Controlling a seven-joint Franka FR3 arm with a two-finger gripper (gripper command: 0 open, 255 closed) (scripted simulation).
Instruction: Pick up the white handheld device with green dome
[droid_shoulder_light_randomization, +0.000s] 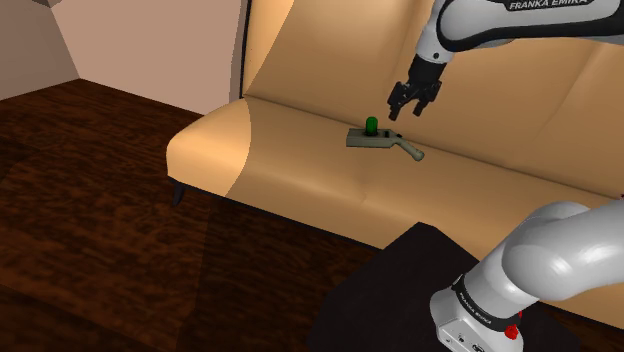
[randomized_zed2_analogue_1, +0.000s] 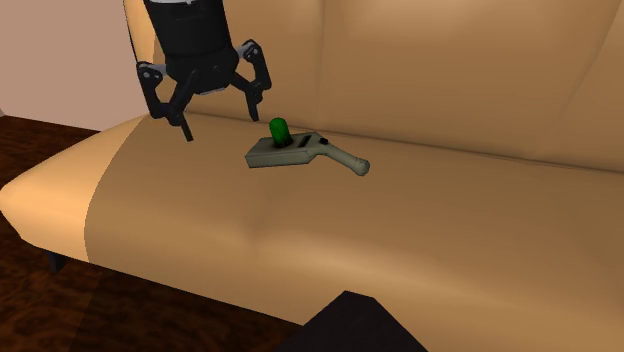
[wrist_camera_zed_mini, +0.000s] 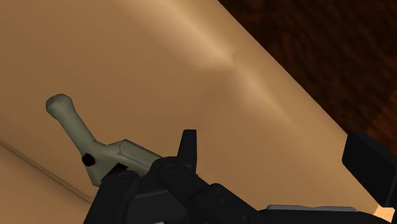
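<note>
Black stand (droid_shoulder_light_randomization: 400, 290), tan sofa (droid_shoulder_light_randomization: 290, 170), dark wood floor (droid_shoulder_light_randomization: 90, 220), claw (randomized_zed2_analogue_1: 219, 126) apart nr greyish device (randomized_zed2_analogue_1: 300, 155)

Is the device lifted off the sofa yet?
No, the device lies flat on the sofa seat, apart from the open fingers.

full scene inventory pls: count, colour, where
handheld device: 1, grey-beige body with a handle, lying flat on the sofa seat
dome: 1, green, on top of the device
sofa: 1, tan, across the middle of the shoulder view
floor: 1, dark wood, in front of the sofa
wall: 1, pinkish beige, shoulder view's upper left
stand: 1, black, shoulder view's lower right
arm: 1, white with dark joints, reaching from the stand over the sofa
gripper: 1, black, open, above the seat near the device, not touching it
</note>
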